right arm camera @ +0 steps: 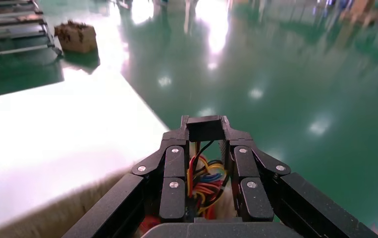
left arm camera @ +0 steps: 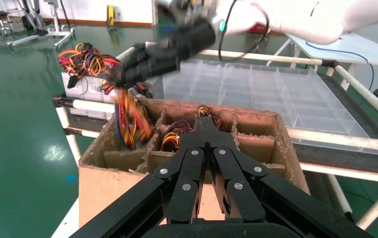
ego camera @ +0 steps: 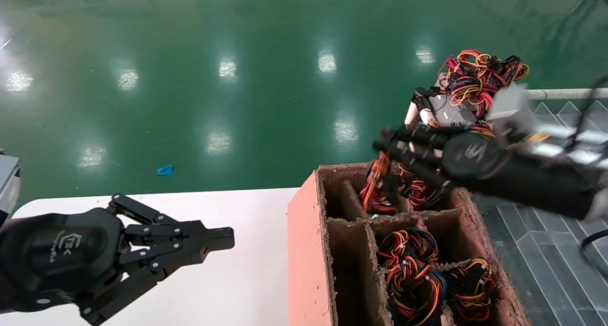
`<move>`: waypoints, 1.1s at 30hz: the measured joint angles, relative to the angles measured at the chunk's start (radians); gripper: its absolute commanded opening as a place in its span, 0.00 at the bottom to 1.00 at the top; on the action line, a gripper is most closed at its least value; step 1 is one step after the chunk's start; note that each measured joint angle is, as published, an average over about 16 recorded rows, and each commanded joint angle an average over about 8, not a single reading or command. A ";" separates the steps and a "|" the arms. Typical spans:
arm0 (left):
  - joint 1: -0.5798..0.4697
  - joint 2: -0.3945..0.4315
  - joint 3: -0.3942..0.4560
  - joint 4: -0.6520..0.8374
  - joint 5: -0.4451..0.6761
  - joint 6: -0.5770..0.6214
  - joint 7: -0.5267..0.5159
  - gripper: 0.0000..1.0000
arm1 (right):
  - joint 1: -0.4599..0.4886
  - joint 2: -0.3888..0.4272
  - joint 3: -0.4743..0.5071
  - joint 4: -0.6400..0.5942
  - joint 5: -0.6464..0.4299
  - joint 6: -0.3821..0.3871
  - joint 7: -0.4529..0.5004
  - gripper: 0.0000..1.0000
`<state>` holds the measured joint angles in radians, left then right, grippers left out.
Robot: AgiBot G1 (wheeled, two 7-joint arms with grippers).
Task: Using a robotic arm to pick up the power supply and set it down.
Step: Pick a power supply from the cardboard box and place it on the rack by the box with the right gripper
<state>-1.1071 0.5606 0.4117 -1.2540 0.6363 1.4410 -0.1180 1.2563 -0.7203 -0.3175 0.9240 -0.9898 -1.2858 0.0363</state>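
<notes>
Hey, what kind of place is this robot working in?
Likely a factory or workshop floor: glossy green floor, a partitioned cardboard box of wire bundles, and a clear compartment tray on a rack.

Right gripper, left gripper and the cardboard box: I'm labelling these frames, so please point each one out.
right gripper (right arm camera: 205, 130): right wrist view, between the shut fingertips, wires behind them.
left gripper (ego camera: 223, 238): head view, between the closed fingertips over the white table.
cardboard box (ego camera: 304, 250): head view, bare outer side wall.

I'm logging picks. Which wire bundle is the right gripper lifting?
The one hanging from the right gripper over the box's far compartment: wire bundle. The others lie down inside nearer compartments.
</notes>
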 measured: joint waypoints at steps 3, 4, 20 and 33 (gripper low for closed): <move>0.000 0.000 0.000 0.000 0.000 0.000 0.000 0.00 | -0.001 0.033 0.018 0.075 0.015 0.016 0.031 0.00; 0.000 0.000 0.000 0.000 0.000 0.000 0.000 0.00 | -0.002 0.044 0.024 0.098 0.020 0.021 0.041 0.00; 0.000 0.000 0.000 0.000 0.000 0.000 0.000 0.00 | 0.050 0.239 0.158 0.376 0.104 0.094 0.144 0.00; 0.000 0.000 0.000 0.000 0.000 0.000 0.000 0.00 | 0.181 0.433 0.227 0.431 0.101 0.047 0.205 0.00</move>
<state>-1.1071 0.5606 0.4117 -1.2540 0.6363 1.4410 -0.1180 1.4376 -0.2876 -0.0905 1.3548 -0.8892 -1.2387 0.2410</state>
